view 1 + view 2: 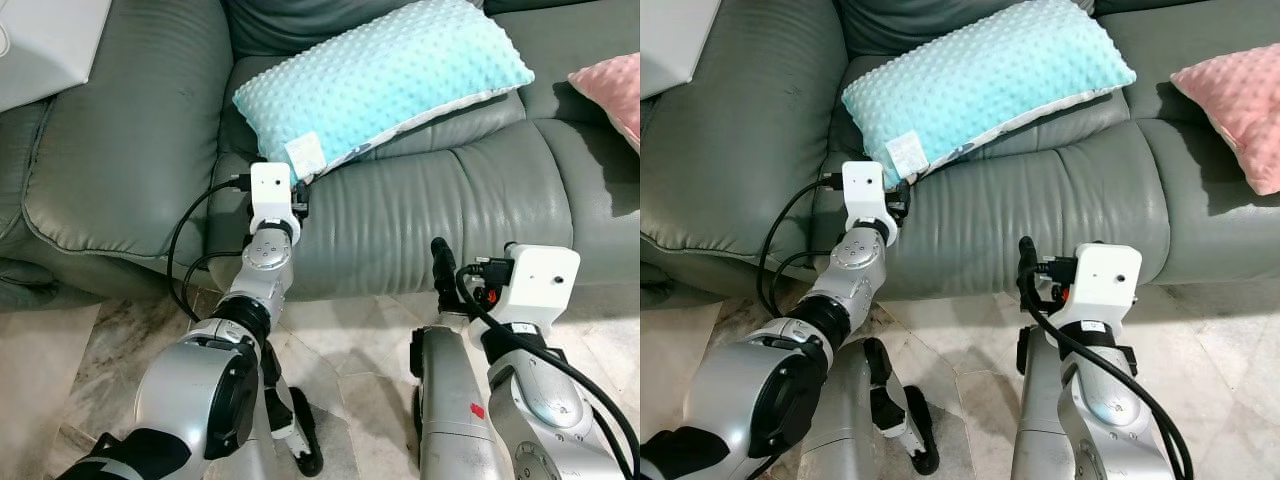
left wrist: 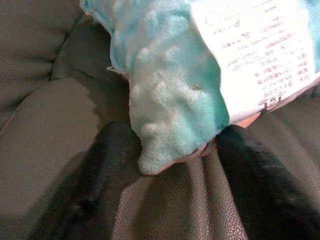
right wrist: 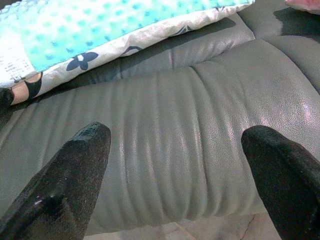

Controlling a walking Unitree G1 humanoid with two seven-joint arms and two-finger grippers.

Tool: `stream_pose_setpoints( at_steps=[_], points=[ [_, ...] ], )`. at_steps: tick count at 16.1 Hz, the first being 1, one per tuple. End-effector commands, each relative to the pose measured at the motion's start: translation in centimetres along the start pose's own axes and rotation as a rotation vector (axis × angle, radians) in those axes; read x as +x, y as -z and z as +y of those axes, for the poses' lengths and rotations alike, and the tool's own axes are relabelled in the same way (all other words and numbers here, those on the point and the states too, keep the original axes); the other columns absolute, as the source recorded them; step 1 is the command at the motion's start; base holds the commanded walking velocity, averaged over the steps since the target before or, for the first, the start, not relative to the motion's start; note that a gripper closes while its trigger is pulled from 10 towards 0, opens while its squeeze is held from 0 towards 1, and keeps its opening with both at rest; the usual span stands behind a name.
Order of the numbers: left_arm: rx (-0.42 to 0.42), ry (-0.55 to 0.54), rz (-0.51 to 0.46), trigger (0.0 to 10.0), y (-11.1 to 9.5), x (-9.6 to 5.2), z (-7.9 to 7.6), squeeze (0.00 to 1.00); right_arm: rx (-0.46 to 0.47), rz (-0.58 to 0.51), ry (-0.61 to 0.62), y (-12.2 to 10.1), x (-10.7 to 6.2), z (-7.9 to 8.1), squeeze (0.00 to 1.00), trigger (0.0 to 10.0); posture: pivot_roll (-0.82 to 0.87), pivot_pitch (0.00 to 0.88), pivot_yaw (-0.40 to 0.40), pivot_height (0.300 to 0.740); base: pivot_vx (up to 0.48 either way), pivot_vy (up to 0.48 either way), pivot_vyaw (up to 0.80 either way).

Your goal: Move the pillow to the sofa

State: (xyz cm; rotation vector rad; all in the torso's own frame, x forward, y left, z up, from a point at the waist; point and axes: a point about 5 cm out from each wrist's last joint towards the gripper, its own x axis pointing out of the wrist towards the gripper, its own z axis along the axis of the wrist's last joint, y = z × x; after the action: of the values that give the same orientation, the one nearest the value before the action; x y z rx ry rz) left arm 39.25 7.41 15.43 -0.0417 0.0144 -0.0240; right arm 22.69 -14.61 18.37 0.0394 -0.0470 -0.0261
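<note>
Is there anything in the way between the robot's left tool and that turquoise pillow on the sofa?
Nothing visible. The left tool is already at the turquoise pillow, closed on the pillow's corner, on the sofa.

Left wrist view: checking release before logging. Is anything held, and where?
Pillow held. The left hand is closed on the turquoise dotted pillow's corner on the grey leather sofa.

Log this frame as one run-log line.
teal pillow lying on grey sofa | left gripper closed on pillow's tagged corner | right gripper open, before seat front
</note>
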Motion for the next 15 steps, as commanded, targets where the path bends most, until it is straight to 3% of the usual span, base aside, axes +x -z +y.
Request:
stream_pose_setpoints(
  at_steps=[1, 15],
  points=[
    [0.011, -0.029, 0.036, 0.0, 1.03, -0.23, 0.82, 0.0, 0.018, -0.009, -0.021, -0.36, -0.45, 0.53, 0.0, 10.0, -0.29, 0.378, 0.227, 0.581, 0.0, 0.0, 0.0],
    [-0.019, -0.023, 0.03, 0.0, 0.76, -0.1, 1.01, 0.0, 0.018, -0.008, -0.027, -0.32, -0.1, 0.57, 0.0, 10.0, -0.28, 0.374, 0.218, 0.581, 0.0, 0.0, 0.0]
  ],
)
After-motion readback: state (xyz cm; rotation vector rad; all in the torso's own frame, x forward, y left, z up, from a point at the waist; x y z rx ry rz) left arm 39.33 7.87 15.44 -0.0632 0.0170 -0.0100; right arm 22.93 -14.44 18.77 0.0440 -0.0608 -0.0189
